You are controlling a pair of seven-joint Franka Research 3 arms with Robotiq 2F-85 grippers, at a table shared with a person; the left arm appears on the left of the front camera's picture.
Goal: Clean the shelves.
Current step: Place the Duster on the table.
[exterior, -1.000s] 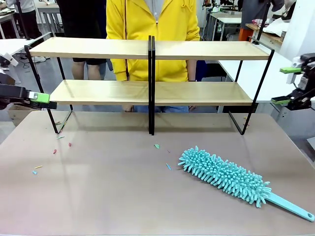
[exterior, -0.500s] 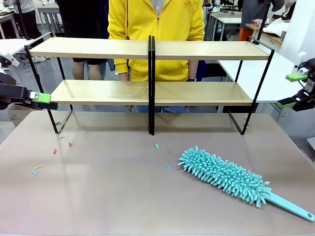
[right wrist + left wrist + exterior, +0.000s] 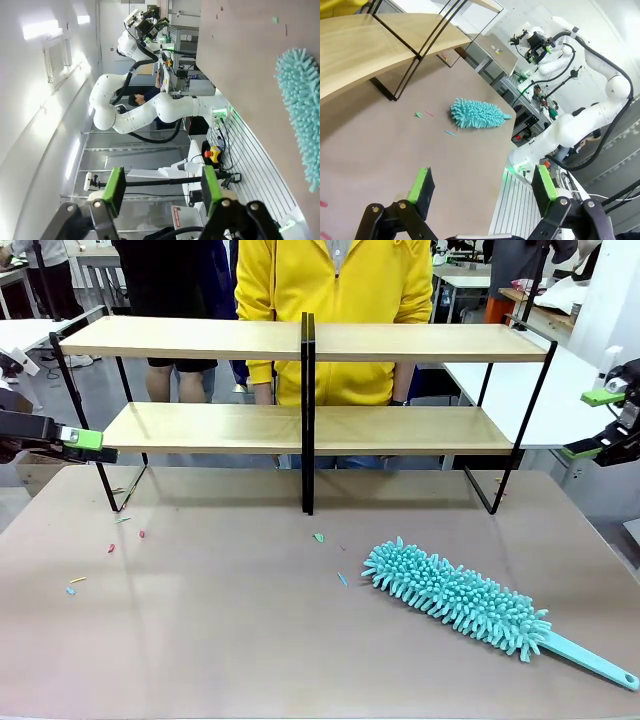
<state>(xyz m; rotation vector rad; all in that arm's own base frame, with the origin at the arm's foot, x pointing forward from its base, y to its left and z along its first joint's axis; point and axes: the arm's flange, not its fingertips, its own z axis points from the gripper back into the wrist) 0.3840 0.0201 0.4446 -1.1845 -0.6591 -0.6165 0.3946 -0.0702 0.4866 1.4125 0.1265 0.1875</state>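
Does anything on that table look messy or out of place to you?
Yes: small coloured scraps lie scattered on the table, some near its left edge and a couple in the middle by the teal duster. The duster lies flat, untouched. The shelves stand straight, and their boards look bare.

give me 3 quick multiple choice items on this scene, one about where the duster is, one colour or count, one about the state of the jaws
1. Where does the duster lie?
A. on the upper board
B. on the table, in front of the shelves
C. in the right gripper

2. What colour is the duster?
A. teal
B. red
C. yellow

3. How do the left gripper's jaws stand?
A. shut on the duster
B. shut on nothing
C. open and empty

Answers:
1 B: the front view shows it flat on the table, right of the centre divider.
2 A: head and handle are both teal.
3 C: the left wrist view shows the green pads wide apart with nothing between.
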